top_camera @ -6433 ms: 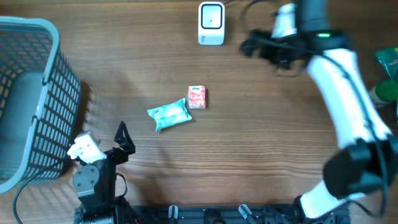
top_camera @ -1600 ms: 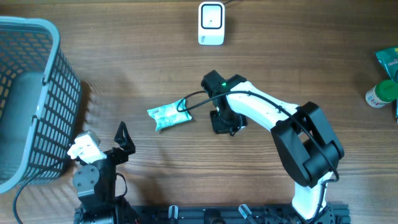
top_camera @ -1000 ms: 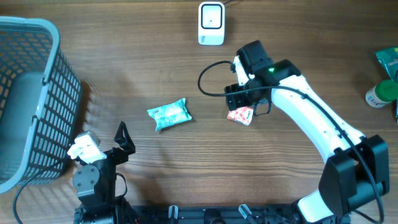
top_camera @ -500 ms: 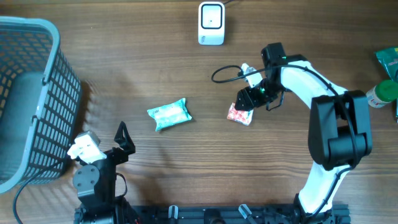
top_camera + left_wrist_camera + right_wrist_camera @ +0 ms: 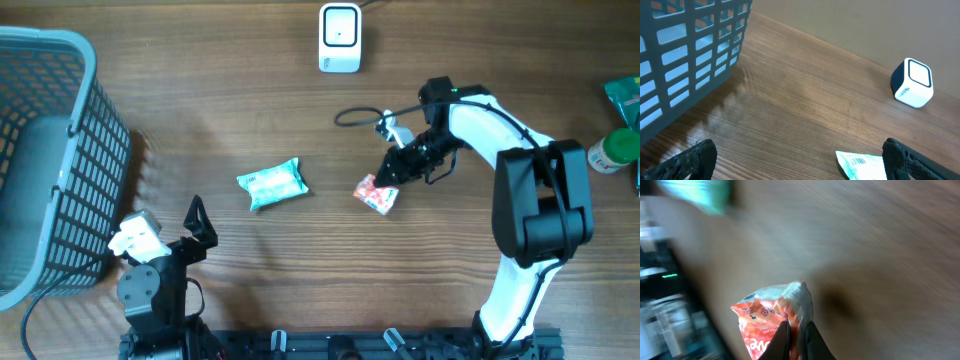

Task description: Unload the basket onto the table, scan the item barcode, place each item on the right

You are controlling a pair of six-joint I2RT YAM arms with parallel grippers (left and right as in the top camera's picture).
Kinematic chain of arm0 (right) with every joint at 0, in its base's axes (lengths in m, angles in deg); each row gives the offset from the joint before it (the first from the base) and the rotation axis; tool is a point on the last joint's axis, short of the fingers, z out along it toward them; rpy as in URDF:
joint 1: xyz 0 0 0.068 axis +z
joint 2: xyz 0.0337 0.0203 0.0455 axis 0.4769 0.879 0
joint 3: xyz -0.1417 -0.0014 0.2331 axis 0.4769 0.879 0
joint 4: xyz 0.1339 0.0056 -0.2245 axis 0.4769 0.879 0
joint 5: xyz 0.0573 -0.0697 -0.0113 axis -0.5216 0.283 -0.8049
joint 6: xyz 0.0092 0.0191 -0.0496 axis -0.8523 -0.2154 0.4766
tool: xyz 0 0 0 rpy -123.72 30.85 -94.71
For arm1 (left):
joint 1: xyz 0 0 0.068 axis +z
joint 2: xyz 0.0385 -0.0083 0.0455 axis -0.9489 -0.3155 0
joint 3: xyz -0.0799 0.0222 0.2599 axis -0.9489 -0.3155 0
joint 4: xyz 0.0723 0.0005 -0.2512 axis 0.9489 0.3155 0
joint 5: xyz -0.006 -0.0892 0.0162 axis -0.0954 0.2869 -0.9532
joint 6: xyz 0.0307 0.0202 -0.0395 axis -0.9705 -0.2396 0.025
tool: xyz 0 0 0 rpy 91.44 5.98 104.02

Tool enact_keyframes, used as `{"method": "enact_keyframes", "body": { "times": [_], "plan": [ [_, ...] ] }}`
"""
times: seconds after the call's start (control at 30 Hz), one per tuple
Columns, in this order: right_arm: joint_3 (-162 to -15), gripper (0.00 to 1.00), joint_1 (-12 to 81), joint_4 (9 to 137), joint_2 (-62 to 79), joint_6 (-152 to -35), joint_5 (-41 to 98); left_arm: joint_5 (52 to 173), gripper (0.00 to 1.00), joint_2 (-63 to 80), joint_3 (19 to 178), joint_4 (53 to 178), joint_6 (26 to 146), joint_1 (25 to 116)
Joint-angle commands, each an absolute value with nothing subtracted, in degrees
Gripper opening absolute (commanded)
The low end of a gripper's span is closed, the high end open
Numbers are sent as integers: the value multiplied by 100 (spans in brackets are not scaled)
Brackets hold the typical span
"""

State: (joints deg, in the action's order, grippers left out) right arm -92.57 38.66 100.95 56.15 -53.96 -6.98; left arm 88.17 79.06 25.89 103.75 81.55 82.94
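Observation:
The item, a small red and white packet (image 5: 376, 194) (image 5: 774, 320), hangs above the table's middle with my right gripper (image 5: 394, 175) (image 5: 795, 337) shut on its edge. The white barcode scanner (image 5: 339, 38) (image 5: 912, 83) stands at the back of the table, well apart from the packet. A teal packet (image 5: 273, 184) (image 5: 860, 165) with a printed barcode lies left of centre. My left gripper (image 5: 193, 228) (image 5: 800, 162) rests wide open at the front left with nothing between its fingers, the teal packet close to its right finger.
A grey plastic basket (image 5: 45, 160) (image 5: 685, 55) stands at the left edge. A green-capped bottle (image 5: 612, 152) and a teal package (image 5: 624, 97) sit at the far right edge. The right arm's cable (image 5: 355, 117) loops over the table below the scanner.
My right gripper has closed on the red packet and shifted it slightly left and toward the front. The left arm has not moved.

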Motion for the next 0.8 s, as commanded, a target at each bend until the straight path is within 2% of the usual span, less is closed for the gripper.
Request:
{"method": "enact_keyframes", "body": {
  "times": [0.0, 0.1, 0.17, 0.27, 0.43, 0.77],
  "plan": [
    [-9537, 4, 3837, 10165, 5390, -5597, -2648, 8844, 100, 7941, 2554, 10355, 8037, 8309],
    [-9524, 4, 3837, 10202, 5392, -6961, -2976, 8844, 100, 7941, 2554, 10355, 8037, 8309],
    [-9524, 4, 3835, 10226, 5392, -7239, -3126, 8844, 100, 7941, 2554, 10355, 8039, 8309],
    [-9524, 4, 3837, 10560, 5392, -7103, -3598, 8846, 100, 7941, 2554, 10355, 8037, 8309],
    [-9524, 4, 3837, 11079, 5392, -6327, -3596, 8844, 100, 7941, 2554, 10355, 8039, 8309],
    [-9524, 4, 3837, 11153, 5392, -6146, -3594, 8844, 100, 7941, 2554, 10355, 8039, 8309]
  ]
}}
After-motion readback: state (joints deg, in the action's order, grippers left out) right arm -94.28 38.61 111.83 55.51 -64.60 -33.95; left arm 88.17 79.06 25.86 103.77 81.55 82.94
